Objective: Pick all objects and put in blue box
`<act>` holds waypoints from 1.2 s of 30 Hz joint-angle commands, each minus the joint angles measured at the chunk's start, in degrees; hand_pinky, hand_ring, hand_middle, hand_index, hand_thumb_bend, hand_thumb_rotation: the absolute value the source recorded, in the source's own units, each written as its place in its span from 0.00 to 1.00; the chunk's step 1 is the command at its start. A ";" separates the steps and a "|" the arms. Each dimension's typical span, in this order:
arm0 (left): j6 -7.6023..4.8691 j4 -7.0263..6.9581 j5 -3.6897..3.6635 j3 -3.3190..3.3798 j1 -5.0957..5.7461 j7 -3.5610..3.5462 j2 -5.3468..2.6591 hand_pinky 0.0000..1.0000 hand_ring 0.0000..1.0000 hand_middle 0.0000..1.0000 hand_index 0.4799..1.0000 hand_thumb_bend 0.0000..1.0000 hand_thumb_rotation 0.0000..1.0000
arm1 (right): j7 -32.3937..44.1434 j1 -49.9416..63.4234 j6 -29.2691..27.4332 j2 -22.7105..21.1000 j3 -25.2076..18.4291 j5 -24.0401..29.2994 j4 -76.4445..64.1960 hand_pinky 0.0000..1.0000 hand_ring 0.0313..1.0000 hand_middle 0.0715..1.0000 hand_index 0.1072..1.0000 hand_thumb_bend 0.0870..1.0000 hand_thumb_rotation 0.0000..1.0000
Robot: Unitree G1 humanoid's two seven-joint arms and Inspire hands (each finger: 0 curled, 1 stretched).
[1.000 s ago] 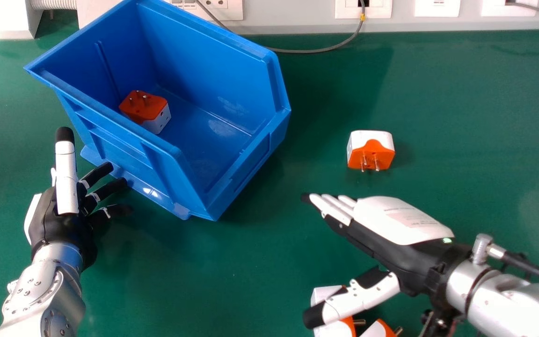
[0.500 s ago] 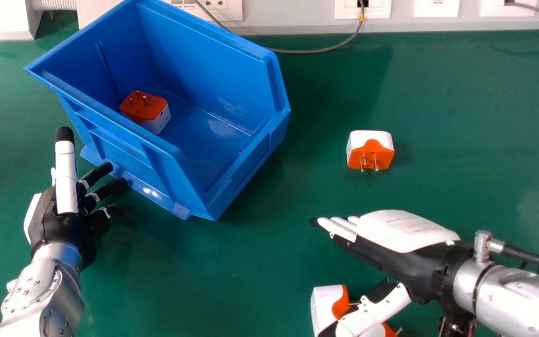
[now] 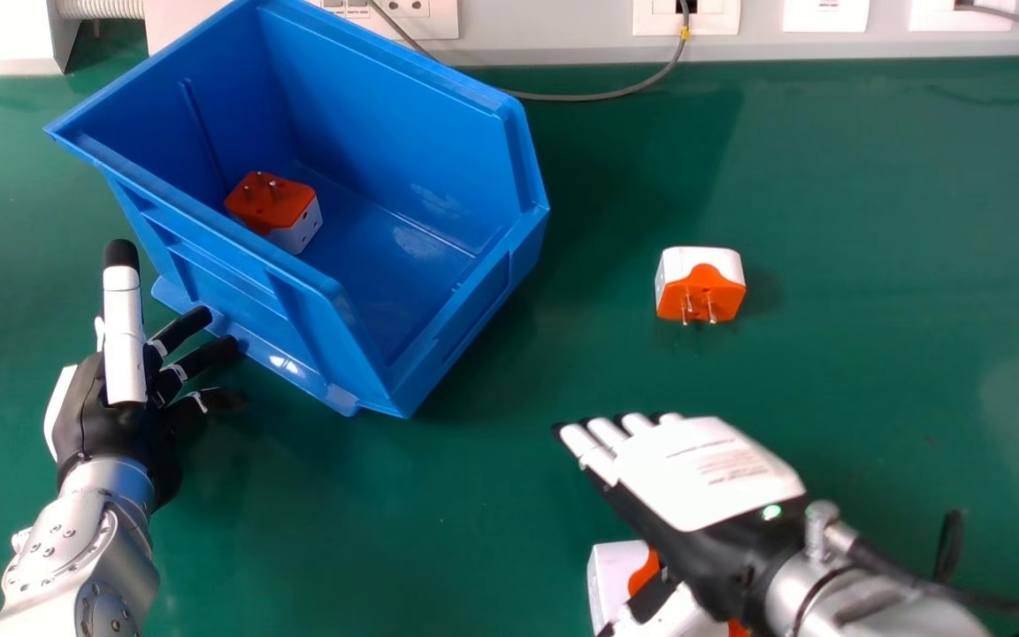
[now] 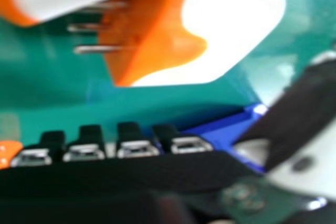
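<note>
A right robot hand (image 3: 695,469) hovers over the near part of a green desk (image 3: 439,531), back turned up, its fingers straight and side by side, its thumb well apart from them. Beneath and beside it sits an orange-and-white plug adapter (image 3: 613,571), partly covered by the thumb in the head view; whether the two touch cannot be told. A second adapter (image 3: 737,629), mostly hidden under the same hand, shows a sliver of orange at the bottom edge. The right hand view shows both lying close together on the palm side, by the thumb, metal prongs bared between them.

Farther out on the desk, a third adapter (image 3: 701,285) rests alone, well apart from the hand, prongs facing the robot. A fourth adapter (image 3: 272,208) lies inside the blue box (image 3: 386,265), near its left wall, prongs up.

At left, the left robot hand (image 3: 111,433) rests beside the box, thumb straight and fingers loosely spread, their tips near the box's base. A gray cable (image 3: 598,95) runs behind, below white wall sockets (image 3: 686,19).
</note>
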 commanded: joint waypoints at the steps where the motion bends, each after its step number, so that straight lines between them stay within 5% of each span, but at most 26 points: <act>1: 1.50 0.64 0.51 -0.21 0.90 0.54 0.03 0.64 0.73 0.82 0.79 0.87 0.94 | -5.82 0.53 -1.32 0.18 1.04 -3.44 1.39 0.99 1.00 1.00 1.00 1.00 0.34; 5: 1.71 0.21 0.46 -0.24 1.02 0.66 -0.08 0.64 0.73 0.83 0.79 0.87 0.94 | -18.73 -0.02 -5.89 -0.67 1.44 -5.03 5.97 0.93 0.99 0.99 0.98 0.90 0.26; 7: 1.65 0.27 0.49 -0.24 0.98 0.65 -0.04 0.64 0.73 0.83 0.79 0.87 0.94 | -23.01 0.27 -7.03 0.07 0.85 -3.70 7.42 0.77 0.87 0.91 0.88 0.79 0.17; 17: 1.41 0.59 0.54 -0.24 0.90 0.65 -0.01 0.63 0.73 0.83 0.79 0.87 0.94 | -23.40 1.03 -10.07 0.96 -2.05 6.10 7.94 0.48 0.57 0.64 0.58 0.59 0.05; 27: 1.08 1.42 0.35 -0.04 0.56 0.33 0.16 0.63 0.73 0.83 0.79 0.87 0.94 | -22.24 0.70 -11.34 0.74 -2.99 8.32 7.47 0.41 0.51 0.58 0.50 0.52 0.03; 36: 1.41 0.77 0.07 0.03 0.79 0.20 0.16 0.64 0.73 0.83 0.79 0.87 0.94 | -29.87 -0.11 -17.31 0.54 -4.29 10.92 10.12 0.35 0.48 0.53 0.48 0.48 0.01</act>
